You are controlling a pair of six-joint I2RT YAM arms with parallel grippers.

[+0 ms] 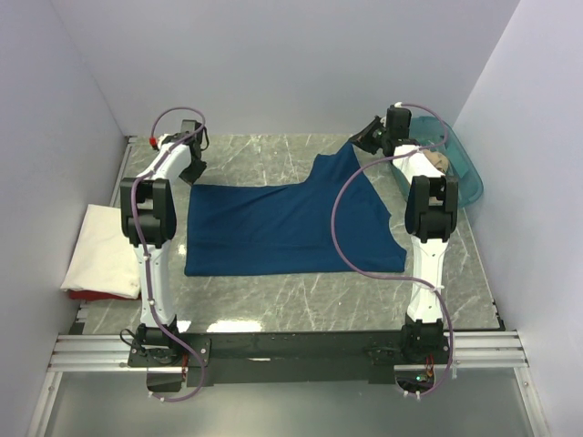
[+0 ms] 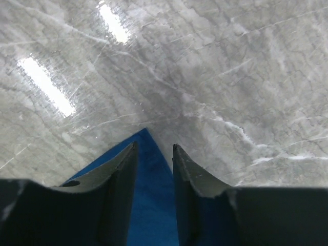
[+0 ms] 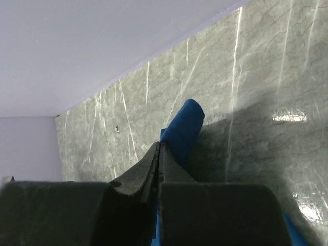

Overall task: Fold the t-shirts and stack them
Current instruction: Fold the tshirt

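The dark navy t-shirt (image 1: 291,228) lies spread flat on the grey marble table. My left gripper (image 1: 192,171) is open just above the shirt's far left corner; in the left wrist view that blue corner (image 2: 148,179) lies between the parted fingers (image 2: 154,148), untouched. My right gripper (image 1: 364,142) is shut on the shirt's far right corner and holds it raised; the right wrist view shows a blue fold (image 3: 183,125) sticking out past the closed tips (image 3: 160,146). The cream-white shirt (image 1: 100,248) lies folded at the table's left edge. The tan shirt (image 1: 438,162) lies in the tub.
A teal translucent tub (image 1: 463,173) stands at the far right, behind the right arm. A red item (image 1: 91,295) peeks out under the cream shirt. Pale walls close in the table on the left, back and right.
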